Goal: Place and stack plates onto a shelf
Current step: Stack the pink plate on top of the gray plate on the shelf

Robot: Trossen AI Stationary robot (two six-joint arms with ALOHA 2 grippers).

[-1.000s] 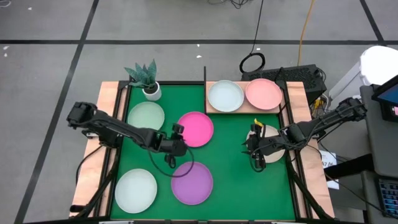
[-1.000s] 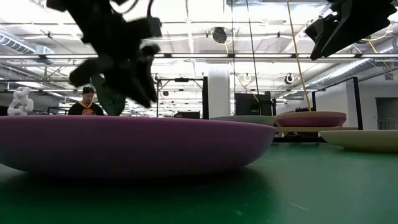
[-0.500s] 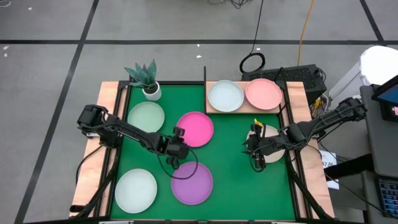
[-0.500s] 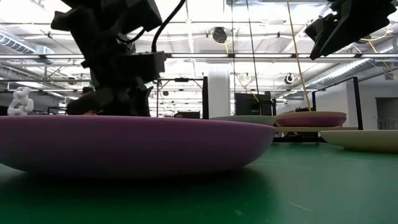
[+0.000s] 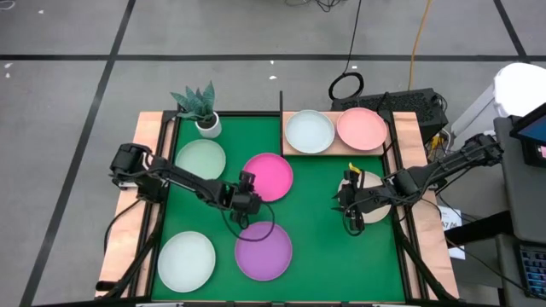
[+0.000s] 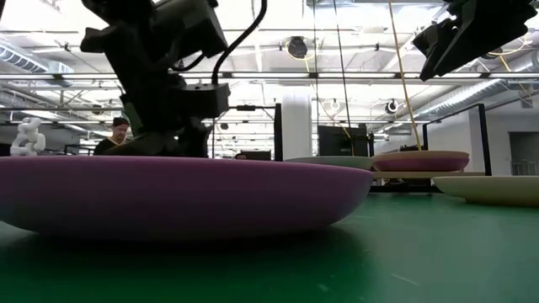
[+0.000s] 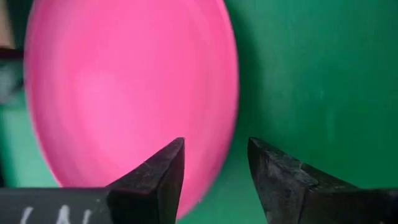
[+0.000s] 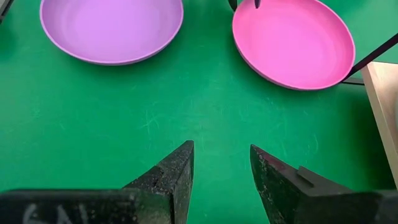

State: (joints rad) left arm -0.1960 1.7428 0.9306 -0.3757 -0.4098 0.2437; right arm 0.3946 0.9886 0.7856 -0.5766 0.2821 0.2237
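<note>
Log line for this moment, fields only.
left gripper: open, at hot pink plate rim | right gripper: open, empty, waiting | shelf: two plates

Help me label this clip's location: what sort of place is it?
Probably a robotics lab in a big industrial hall. Two robot arms work over a green mat laid with plates, the low view shows high ceiling pipes, and cables trail on the grey floor.

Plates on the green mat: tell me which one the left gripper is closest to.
The hot pink plate. The left gripper sits at its near edge; the purple plate and mint plates lie farther off.
</note>
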